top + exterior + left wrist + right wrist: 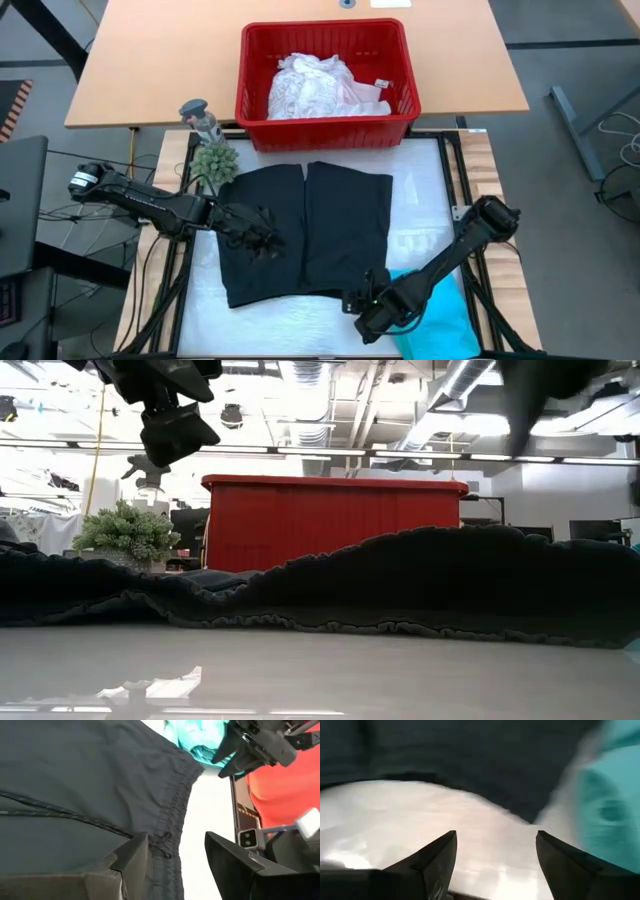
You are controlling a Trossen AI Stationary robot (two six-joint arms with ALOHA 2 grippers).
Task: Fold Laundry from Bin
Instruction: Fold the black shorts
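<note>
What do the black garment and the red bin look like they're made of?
The black garment looks like a thin, matte woven fabric, possibly a light synthetic: it drapes softly, and the left wrist view shows a gathered waistband with a drawcord. The red bin looks like moulded plastic with a slight sheen, with slotted walls and a rolled rim.

No text, label, brand, number or sign is readable in any view, neither near the grippers, nor on the garments, nor on the bin, nor in the room behind.
</note>
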